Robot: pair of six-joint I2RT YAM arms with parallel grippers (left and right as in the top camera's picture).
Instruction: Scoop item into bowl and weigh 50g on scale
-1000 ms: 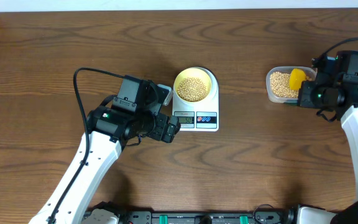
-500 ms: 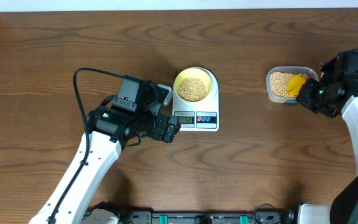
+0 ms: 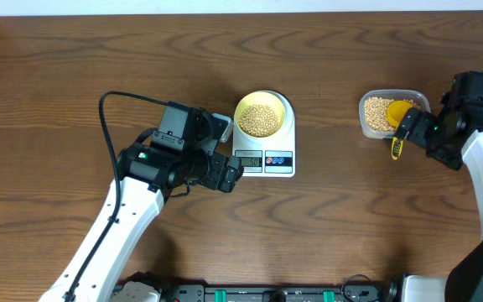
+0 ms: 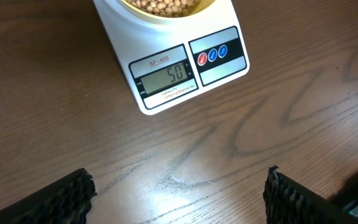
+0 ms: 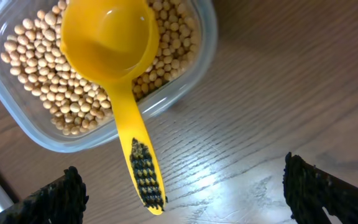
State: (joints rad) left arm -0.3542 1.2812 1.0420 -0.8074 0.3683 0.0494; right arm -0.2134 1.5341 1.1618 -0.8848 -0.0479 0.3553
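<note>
**Scale shows fifty; scoop lies loose between the right jaws**

The right jaws stand wide apart and grip nothing. The tail of the yellow scoop [image 5: 114, 43] lies between them, nearer one finger than the other. Its handle runs straight away from the jaws, crosswise to their closing line. The cup rests on the soybeans [image 5: 36, 81] in the clear plastic tub [image 5: 205, 43], and the handle overhangs the tub's rim toward the near edge of the table [image 3: 325, 243]. The tub sits close to the right edge, in the far half, so only the right arm is near enough to take the scoop up again.

The left jaws are also spread and empty. They hover over bare table just beside the display end of the white scale [image 4: 114, 31], which stands mid-table. Its display [image 4: 166, 74] shows 50. The pale-yellow bowl [image 3: 285, 104] on the scale holds a heap of beans [image 3: 260, 117]. By that reading the weighing looks done, and each arm probably needs only a clean retreat.
</note>
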